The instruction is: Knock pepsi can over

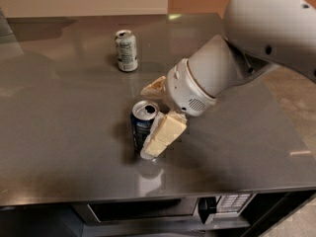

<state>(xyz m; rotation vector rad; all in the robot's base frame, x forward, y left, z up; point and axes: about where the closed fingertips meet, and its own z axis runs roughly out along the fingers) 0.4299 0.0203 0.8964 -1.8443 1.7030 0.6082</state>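
Observation:
The pepsi can (141,125) is dark blue with a silver top. It stands upright near the middle of the grey table (59,132). My gripper (157,110) reaches in from the right on the big white arm (222,73). It is open, with its cream fingers spread wide. The near finger (164,134) lies against the can's front right side. The far finger (153,87) sits just behind the can, apart from it.
A pale silver-green can (127,50) stands upright at the back of the table, to the left of the arm. The table's front edge runs below the pepsi can. A dark appliance with a keypad (229,202) sits under it.

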